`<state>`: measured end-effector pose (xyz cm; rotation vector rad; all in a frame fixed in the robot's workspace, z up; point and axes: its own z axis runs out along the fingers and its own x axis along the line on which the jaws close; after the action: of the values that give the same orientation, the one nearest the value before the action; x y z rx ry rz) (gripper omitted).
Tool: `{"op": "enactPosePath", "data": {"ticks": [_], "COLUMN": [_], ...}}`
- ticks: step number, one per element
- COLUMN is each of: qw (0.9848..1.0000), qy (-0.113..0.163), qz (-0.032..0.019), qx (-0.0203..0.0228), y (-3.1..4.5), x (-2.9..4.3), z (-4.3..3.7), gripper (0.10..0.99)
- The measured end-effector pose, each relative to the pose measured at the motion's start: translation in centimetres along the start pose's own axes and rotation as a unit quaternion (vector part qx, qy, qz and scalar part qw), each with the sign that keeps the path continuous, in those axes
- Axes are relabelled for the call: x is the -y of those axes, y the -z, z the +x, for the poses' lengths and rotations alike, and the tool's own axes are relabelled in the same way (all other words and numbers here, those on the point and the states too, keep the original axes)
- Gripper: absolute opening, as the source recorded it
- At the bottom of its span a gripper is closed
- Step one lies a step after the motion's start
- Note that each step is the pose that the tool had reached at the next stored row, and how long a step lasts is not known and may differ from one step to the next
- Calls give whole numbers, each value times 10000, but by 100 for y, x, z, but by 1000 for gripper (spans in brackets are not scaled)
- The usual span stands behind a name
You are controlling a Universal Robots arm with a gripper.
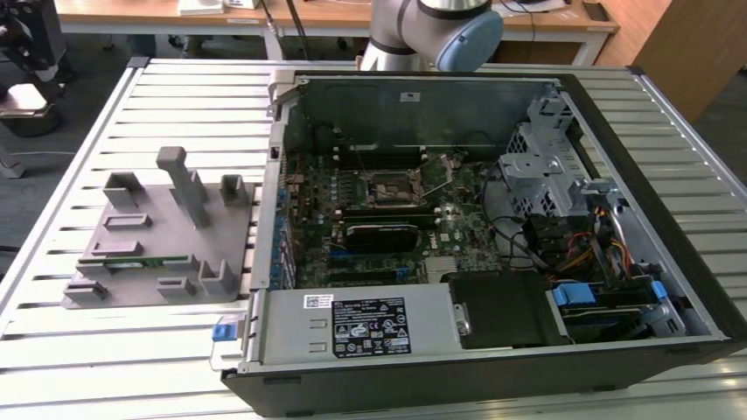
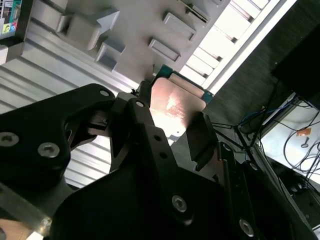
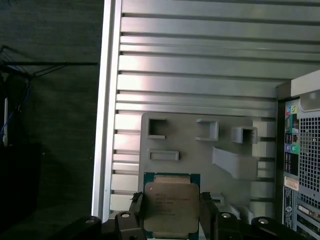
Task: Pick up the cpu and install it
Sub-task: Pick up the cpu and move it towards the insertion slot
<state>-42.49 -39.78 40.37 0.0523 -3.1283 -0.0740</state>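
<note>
- cpu [image 3: 171,200] is in the pincer [image 3: 171,217], clamped. Black fingers [image 3: 136,212] press on two opposite edges.
- In the first wrist view we see its silvery top face-on, with a green rim showing along one side.
- The second wrist view shows the same grip: cpu [image 2: 175,102] has its metal face catching a pinkish glare, with a finger on each side [image 2: 200,137]. Pincer [image 2: 169,125] is narrowed to the chip's width.
- Directly behind the cpu in both wrist views is the grey fixture plate [image 3: 200,150] with its raised blocks and pockets. The chip overlaps one edge of it.
- The plate lies on the slatted bench [image 3: 200,65].
- In the exterior view, the fixture plate [image 1: 140,254] sits toward the bench [image 1: 187,96] edge on the exterior view's left. A green memory stick [image 1: 131,261] lies in it.
- The open PC case [image 1: 467,96] takes up the middle of the bench and the exterior view's right, just beside the plate. Its ported rear face shows in the first wrist view [image 3: 302,150].
- The socket [image 1: 389,185] is mid-motherboard inside the case, with a thin lever beside it. The cpu is not yet in it.
- The power supply box [image 1: 350,324] sits along the case's near side in the exterior view.
- The arm [image 1: 438,26] rises past the bench's far edge, behind the case.
</note>
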Motion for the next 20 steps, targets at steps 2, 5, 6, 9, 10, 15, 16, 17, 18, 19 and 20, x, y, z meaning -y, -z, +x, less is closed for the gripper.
{"op": "enactPosePath", "data": {"ticks": [2, 5, 6, 9, 10, 15, 16, 17, 18, 19, 20], "qw": [10000, 10000, 10000, 10000, 10000, 10000, 10000, 10000, 10000, 10000, 10000], "qy": [-1, -2, -2, -3, -3, -3, -3, -3, -3, -3, -3], "qz": [-6, -19, -34, -64, -67, -86, -85, -85, -85, -85, -85], "qx": [-2, -5, -5, -4, -5, -5, -7, -6, -6, -6, -6], "y": [1, 1, 1, 1, 2, 1, 2, 1, 0, -1, 0], "x": [1, 3, 4, 6, 7, 14, 15, 17, 19, 20, 21], "z": [-38, -95, -111, -162, -184, -393, -438, -483, -528, -573, -618], "gripper": [529, 529, 529, 529, 529, 529, 529, 529, 529, 529, 529]}}
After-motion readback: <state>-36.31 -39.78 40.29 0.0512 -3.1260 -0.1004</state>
